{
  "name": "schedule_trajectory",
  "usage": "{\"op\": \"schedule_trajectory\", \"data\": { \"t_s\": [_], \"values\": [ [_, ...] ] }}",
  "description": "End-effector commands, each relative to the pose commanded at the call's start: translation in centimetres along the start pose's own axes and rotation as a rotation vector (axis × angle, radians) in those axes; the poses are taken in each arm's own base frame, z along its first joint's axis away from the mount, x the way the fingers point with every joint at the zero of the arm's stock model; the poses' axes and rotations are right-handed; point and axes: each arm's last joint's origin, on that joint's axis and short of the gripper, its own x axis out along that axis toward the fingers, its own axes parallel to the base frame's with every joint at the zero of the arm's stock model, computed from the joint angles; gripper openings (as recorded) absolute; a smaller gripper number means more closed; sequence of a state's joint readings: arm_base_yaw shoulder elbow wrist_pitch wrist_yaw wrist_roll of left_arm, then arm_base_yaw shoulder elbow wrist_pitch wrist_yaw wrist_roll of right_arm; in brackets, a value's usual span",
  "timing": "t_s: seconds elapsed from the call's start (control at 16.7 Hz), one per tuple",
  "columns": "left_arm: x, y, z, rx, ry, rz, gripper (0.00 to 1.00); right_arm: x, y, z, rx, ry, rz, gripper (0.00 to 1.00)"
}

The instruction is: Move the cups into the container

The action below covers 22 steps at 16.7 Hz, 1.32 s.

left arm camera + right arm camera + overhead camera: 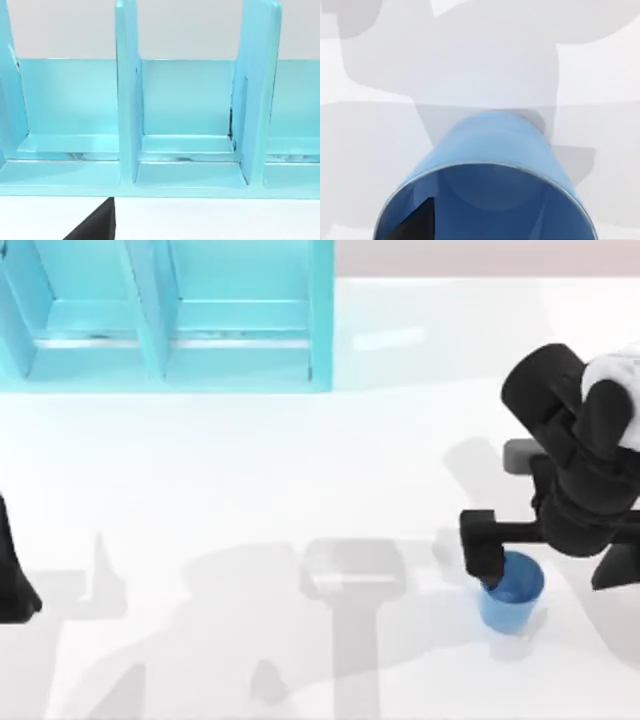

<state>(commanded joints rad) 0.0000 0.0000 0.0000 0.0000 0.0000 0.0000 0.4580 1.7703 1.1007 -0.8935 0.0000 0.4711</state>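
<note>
A plain blue tapered cup (515,605) stands upright on the white table at the front right. My right gripper (490,568) hangs over the cup's left rim and is open. In the right wrist view the cup (490,145) is right below the camera, and one dark finger (415,225) reaches inside its mouth. The light-blue container (320,320), a rack with upright dividers, stands at the back left. My left arm (15,585) is parked at the table's left edge, with its gripper open. The left wrist view faces the container's compartments (127,100), with one dark finger (97,225) in front.
The white table (250,470) stretches between the container and the cup, crossed only by the arms' grey shadows. My right arm's bulky black body (580,470) rises at the right edge, above and behind the cup.
</note>
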Motion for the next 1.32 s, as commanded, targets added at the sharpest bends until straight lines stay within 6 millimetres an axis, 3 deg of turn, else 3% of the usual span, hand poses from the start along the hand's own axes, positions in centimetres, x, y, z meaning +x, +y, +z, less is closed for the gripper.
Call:
{"op": "schedule_trajectory", "data": {
  "t_s": [0.18,0.42,1.2,1.32],
  "values": [
    [0.00,0.00,0.00,0.000,0.000,0.000,1.00,1.79,-0.16,-0.34,0.000,0.006,-0.003,1.00],
    [0.00,0.00,0.00,0.000,0.000,0.000,1.00,1.84,-0.17,-0.35,0.000,0.007,-0.003,1.00],
    [0.00,0.00,0.00,0.000,0.000,0.000,1.00,1.84,-0.17,-0.35,0.000,0.007,-0.003,0.02],
    [0.00,0.00,0.00,0.000,0.000,0.000,1.00,1.84,-0.17,-0.35,0.000,0.007,-0.003,0.00]
  ]
}}
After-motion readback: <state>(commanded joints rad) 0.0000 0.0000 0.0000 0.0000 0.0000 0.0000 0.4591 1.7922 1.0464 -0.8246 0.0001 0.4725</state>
